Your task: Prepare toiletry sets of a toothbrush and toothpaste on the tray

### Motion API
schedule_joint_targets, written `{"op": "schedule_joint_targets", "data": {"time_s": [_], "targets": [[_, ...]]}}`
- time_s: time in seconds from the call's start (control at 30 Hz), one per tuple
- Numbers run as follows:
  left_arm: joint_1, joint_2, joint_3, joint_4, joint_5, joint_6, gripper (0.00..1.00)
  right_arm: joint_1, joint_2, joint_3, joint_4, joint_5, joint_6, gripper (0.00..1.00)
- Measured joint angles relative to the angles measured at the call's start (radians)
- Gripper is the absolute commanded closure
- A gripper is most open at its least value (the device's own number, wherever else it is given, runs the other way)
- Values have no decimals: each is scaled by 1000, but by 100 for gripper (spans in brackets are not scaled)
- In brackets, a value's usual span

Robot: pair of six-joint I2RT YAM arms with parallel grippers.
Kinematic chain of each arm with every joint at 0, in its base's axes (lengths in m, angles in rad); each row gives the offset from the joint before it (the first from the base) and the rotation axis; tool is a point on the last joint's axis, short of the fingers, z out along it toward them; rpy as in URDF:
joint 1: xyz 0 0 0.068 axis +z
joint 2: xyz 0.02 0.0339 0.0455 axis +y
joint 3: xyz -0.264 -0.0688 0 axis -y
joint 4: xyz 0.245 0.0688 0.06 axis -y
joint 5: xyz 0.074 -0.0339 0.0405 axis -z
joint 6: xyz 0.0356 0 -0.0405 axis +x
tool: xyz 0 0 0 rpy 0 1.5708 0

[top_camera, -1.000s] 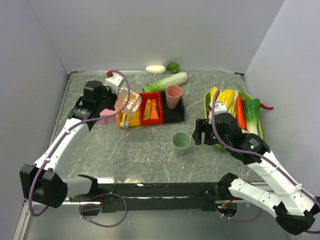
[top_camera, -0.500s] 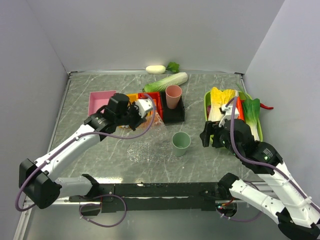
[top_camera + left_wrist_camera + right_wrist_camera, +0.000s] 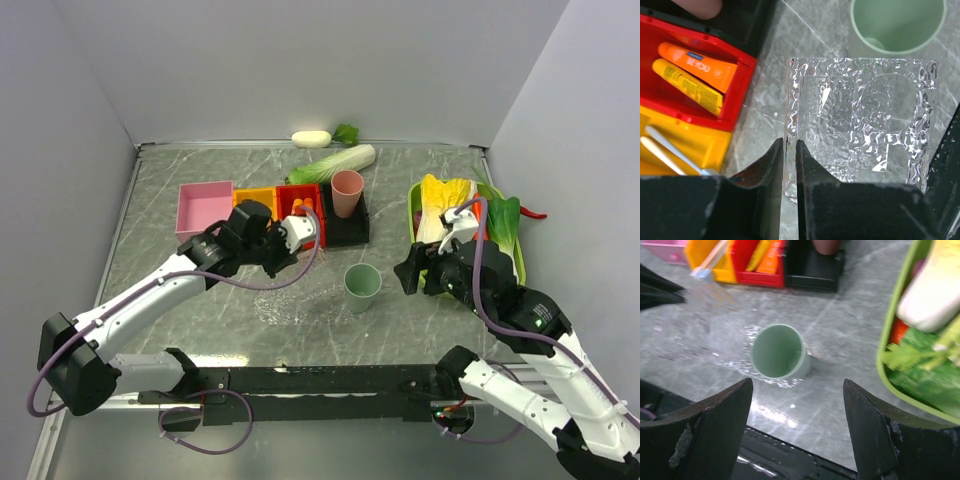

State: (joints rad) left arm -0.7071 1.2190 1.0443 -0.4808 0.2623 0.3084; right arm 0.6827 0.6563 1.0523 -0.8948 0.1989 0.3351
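My left gripper (image 3: 789,145) (image 3: 292,258) is shut on the near edge of the clear speckled tray (image 3: 860,125), which reaches out towards the green cup (image 3: 897,22). In the right wrist view the tray (image 3: 715,295) shows only as a faint shimmer. An orange toothpaste (image 3: 700,65) and a yellow-orange one (image 3: 687,85) lie in the red bin (image 3: 300,205). Two pale toothbrushes (image 3: 670,145) lie in the yellow bin (image 3: 255,198). My right gripper (image 3: 797,382) (image 3: 410,270) hangs open and holds nothing, just right of the green cup (image 3: 362,285).
A pink bin (image 3: 205,208) stands left of the yellow one. A pink cup (image 3: 347,190) sits on a black tray (image 3: 350,232). The green vegetable tray (image 3: 518,262) lies at the right. A cabbage (image 3: 335,163) lies at the back. Glinting speckles (image 3: 285,300) show left of the green cup.
My left arm has swung the tray from above the bins down and rightwards, towards the green cup. The right gripper has shifted slightly and stayed open.
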Motion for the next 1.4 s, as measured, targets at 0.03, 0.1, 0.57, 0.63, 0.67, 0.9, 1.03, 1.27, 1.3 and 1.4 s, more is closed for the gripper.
{"op": "schedule_joint_targets", "data": {"time_s": [0.03, 0.1, 0.57, 0.63, 0.67, 0.9, 1.03, 1.27, 1.3, 1.4], "targets": [[-9, -2, -6, 0, -4, -2, 99, 0, 3, 0, 14, -19, 1, 24], [-32, -12, -23, -3, -22, -10, 99, 0, 17, 0, 48, -60, 5, 25], [-133, -249, -218, 55, -148, -64, 99, 27, 329, -31, 344, -443, 106, 35], [-138, -275, -229, 68, -157, -67, 99, 35, 355, -30, 371, -479, 122, 36], [-140, -281, -231, 74, -160, -67, 99, 40, 367, -30, 381, -493, 126, 36], [-162, -304, -251, 128, -190, -69, 99, 61, 435, -31, 460, -590, 176, 43], [-182, -328, -275, 140, -209, -71, 99, 64, 467, -31, 486, -616, 196, 46], [-198, -376, -291, 163, -233, -71, 99, 72, 513, -31, 499, -635, 208, 50], [-199, -381, -293, 171, -234, -71, 99, 73, 517, -32, 501, -638, 211, 51], [-203, -386, -293, 185, -235, -72, 99, 74, 521, -34, 516, -647, 218, 55]]}}
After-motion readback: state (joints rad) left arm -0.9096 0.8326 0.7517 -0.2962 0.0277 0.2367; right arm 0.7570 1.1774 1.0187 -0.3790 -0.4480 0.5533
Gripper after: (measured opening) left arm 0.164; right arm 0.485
